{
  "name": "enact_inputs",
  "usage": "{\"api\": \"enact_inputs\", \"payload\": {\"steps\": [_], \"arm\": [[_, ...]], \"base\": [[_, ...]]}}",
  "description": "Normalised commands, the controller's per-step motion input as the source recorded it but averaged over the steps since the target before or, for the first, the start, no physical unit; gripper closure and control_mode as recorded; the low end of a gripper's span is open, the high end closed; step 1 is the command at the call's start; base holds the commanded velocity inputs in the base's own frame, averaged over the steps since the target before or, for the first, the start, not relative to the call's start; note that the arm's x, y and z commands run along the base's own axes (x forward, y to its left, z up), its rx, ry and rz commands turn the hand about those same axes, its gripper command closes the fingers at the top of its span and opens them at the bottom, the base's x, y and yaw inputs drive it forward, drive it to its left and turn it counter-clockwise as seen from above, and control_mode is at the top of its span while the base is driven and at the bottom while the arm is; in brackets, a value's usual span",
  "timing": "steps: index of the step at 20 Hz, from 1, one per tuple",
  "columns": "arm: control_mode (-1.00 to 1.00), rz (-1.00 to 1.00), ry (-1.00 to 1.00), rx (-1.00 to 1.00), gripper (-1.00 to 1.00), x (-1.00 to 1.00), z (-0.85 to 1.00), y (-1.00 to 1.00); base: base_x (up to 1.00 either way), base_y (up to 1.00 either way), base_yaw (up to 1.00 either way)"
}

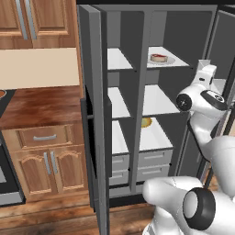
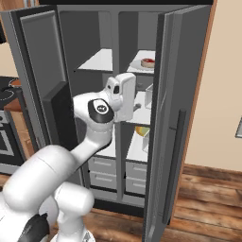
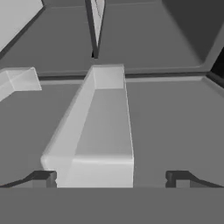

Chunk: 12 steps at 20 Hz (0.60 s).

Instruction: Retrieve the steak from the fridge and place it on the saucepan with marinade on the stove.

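Observation:
The fridge (image 1: pixel 94 114) stands with both doors swung wide. The steak (image 1: pixel 159 58), red with a pale rim, lies on a white plate on the top right shelf, also visible in the right base view (image 2: pixel 148 62). My gripper (image 3: pixel 111 177) is open with nothing between its fingers, and it faces a white door bin (image 3: pixel 98 131) at mid-shelf height, well below the steak. The white hand (image 2: pixel 124 94) hangs in front of the right compartment. At the left edge, a reddish sliver of the saucepan (image 1: pixel 2 95) with marinade shows above the stove (image 1: pixel 7 181).
A small yellowish round food item (image 1: pixel 146 122) sits on a lower right shelf. The open right door (image 2: pixel 175 123) stands close beside the hand. A wooden counter (image 1: pixel 41 108) with cabinets lies between fridge and stove. Grey drawers (image 1: pixel 155 158) fill the fridge's bottom.

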Motion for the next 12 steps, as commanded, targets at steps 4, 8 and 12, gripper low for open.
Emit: {"api": "enact_inputs", "payload": {"steps": [4,8,12], "arm": [[-1.0,-0.11,0.01,-0.01,-1.0,0.32,-0.04,-0.05],[-1.0,-0.08,0.03,0.0,-1.0,0.37,0.0,-0.02],[-1.0,-0.05,0.04,0.0,-1.0,0.34,0.0,-0.09]], "base": [[0.0,0.0,0.0],[0.0,0.0,0.0],[0.0,0.0,0.0]]}}
